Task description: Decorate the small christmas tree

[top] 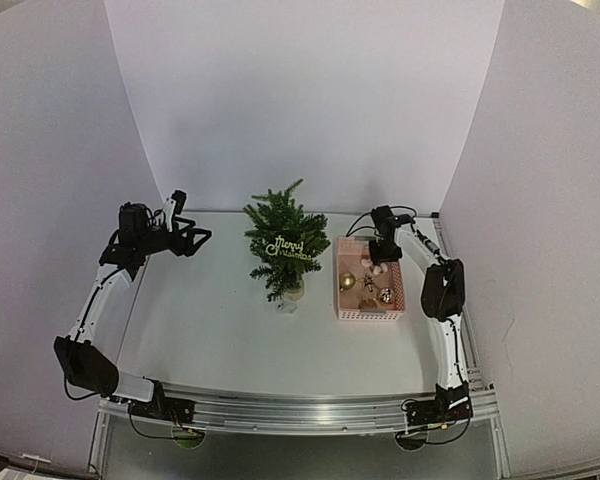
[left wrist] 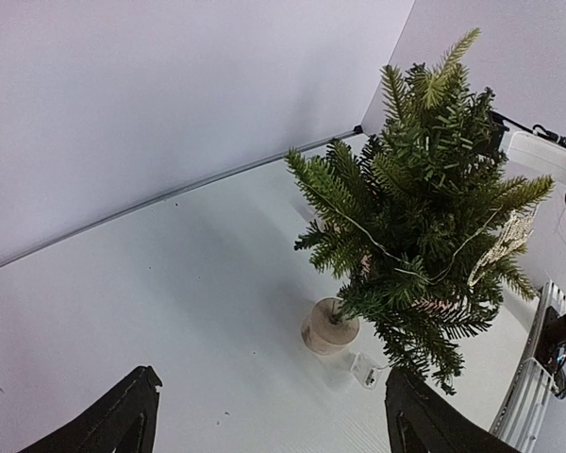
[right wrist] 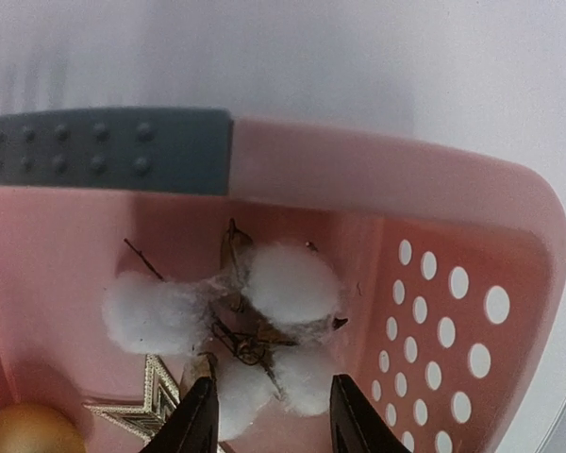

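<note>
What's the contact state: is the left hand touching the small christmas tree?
Apart. The top view shows bare table between the left hand and the small christmas tree.

we see two slim arms, the left arm (top: 98, 295) and the right arm (top: 460, 345), built of white tube links and bulky black joint housings. thin black cables (top: 355, 224) loop off the right one. the left pincer (left wrist: 274, 425) and right pincer (right wrist: 272, 420) carry tapered matte-black fingers (right wrist: 196, 420).
</note>
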`<state>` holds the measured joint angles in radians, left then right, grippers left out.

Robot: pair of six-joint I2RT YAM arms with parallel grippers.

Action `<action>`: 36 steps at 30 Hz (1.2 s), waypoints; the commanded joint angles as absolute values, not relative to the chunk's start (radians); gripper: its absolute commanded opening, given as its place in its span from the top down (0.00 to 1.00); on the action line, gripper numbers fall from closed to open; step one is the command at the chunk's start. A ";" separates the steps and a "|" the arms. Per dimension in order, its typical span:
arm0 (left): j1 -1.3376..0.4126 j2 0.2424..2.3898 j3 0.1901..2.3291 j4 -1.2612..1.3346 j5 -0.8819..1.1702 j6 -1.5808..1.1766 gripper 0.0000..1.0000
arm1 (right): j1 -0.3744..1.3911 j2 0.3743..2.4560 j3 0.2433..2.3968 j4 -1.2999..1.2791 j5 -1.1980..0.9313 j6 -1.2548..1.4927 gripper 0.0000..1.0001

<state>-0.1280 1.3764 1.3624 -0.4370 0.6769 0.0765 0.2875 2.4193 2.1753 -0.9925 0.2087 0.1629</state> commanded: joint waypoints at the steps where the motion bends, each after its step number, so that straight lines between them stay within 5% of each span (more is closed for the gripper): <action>1: -0.129 1.389 1.374 -0.386 0.675 0.068 0.17 | 0.278 2.471 2.219 -1.011 0.149 0.182 0.60; 7: -0.129 1.392 1.376 -0.378 0.689 0.052 0.17 | 0.275 2.509 2.238 -1.012 0.171 0.152 0.62; 20: -0.129 1.384 1.362 -0.350 0.701 0.051 0.17 | 0.272 2.429 2.217 -1.012 0.126 0.106 0.89; 36: -0.128 1.356 1.343 -0.313 0.732 0.064 0.17 | 0.281 2.061 2.111 -1.011 -0.036 -0.191 0.90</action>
<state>-0.1280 1.3916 1.3458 -0.3567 0.7010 0.0528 0.2714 2.2153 2.1325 -0.9985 0.0507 -0.0329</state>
